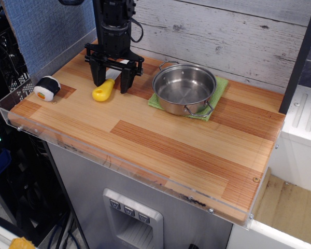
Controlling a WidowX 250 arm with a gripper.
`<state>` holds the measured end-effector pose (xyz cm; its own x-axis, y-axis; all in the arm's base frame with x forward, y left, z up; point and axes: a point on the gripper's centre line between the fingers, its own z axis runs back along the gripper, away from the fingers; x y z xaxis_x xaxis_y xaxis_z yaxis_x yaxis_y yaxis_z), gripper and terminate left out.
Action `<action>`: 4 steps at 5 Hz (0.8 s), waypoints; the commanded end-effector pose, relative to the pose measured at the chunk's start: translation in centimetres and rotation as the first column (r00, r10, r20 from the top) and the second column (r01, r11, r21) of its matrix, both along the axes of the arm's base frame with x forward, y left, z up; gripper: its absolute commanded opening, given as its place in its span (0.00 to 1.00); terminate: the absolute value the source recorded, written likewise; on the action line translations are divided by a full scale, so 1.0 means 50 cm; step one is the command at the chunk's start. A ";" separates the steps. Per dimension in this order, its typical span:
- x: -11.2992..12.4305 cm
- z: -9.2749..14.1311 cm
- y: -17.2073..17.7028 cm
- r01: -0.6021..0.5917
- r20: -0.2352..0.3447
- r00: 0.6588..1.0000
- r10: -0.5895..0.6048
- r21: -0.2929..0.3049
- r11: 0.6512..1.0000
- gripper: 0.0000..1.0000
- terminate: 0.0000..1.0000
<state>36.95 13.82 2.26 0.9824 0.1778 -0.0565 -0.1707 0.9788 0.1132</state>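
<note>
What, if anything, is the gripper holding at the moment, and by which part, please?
Nothing, it seems: the gripper is open, its fingers spread either side of the yellow-handled knife lying on the wooden counter.

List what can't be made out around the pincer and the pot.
All in the single view:
1. Yellow-handled tool: the middle of its blade is hidden behind the pincer.
2. Contact: from this angle it is unclear whether the open fingers touch the tool or the counter.
3. Green cloth: mostly covered by the steel pot.
4. Arm: cut off by the top edge.
</note>
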 end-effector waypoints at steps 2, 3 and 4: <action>-0.071 0.253 -0.036 -0.015 0.261 0.965 0.016 -0.005 1.000 1.00 0.00; -0.088 0.265 -0.061 0.003 0.273 0.962 0.000 -0.010 1.000 1.00 0.00; -0.092 0.263 -0.065 0.019 0.245 0.969 -0.015 -0.014 1.000 1.00 0.00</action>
<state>33.53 9.96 13.36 0.9785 0.1611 0.1290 -0.1681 0.9847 0.0456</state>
